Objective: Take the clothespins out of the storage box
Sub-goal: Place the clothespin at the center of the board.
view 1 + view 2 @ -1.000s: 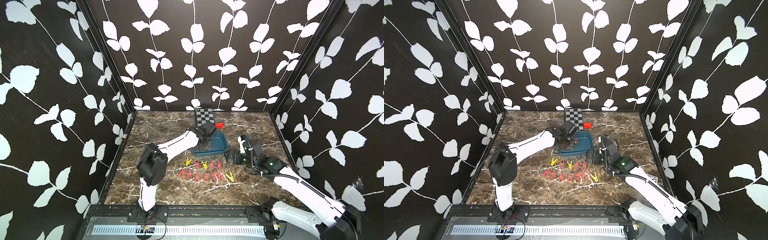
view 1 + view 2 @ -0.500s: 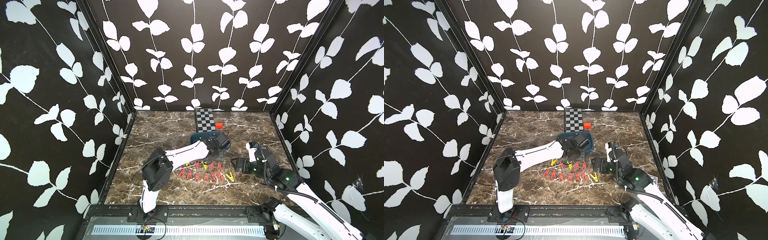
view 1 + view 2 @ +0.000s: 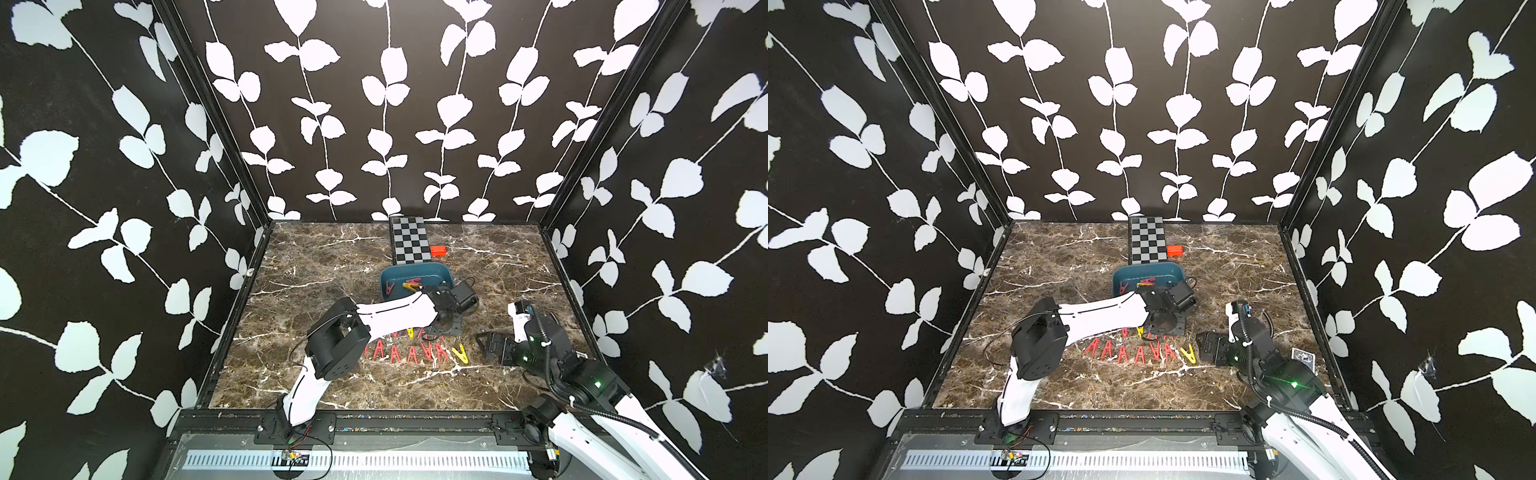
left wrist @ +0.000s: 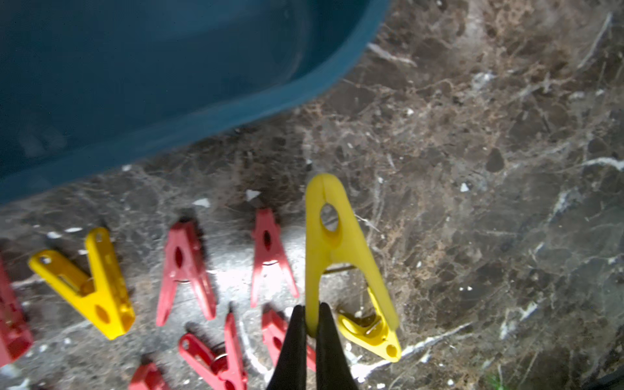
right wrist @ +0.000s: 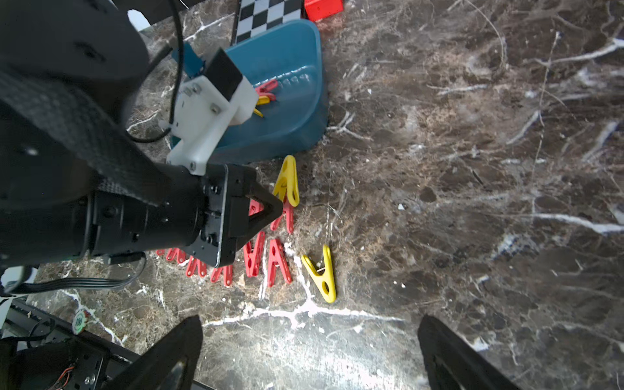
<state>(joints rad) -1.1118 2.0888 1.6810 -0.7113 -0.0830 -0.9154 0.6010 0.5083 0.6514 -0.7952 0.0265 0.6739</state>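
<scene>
The teal storage box (image 3: 415, 269) sits mid-table and still holds a red clothespin (image 3: 390, 287) and a yellow-and-red cluster (image 3: 411, 284). In front of it, several red clothespins (image 3: 411, 353) lie in rows, with a yellow one (image 3: 459, 354) at the right end. My left gripper (image 4: 312, 310) is shut on one leg of a yellow clothespin (image 4: 332, 243), just above the table at the right end of the back row, outside the box rim (image 4: 236, 108). My right gripper (image 5: 309, 324) stands open over bare table to the right of the rows.
A black-and-grey checkered board (image 3: 409, 241) and a small orange-red block (image 3: 437, 250) lie behind the box. A patterned card (image 3: 1303, 356) lies near the right wall and a round chip (image 5: 78, 321) near the front edge. Black walls enclose three sides.
My left gripper has come out of the box toward the front and stands over the rows with the yellow clothespin. My right arm has drawn back toward the front right.
</scene>
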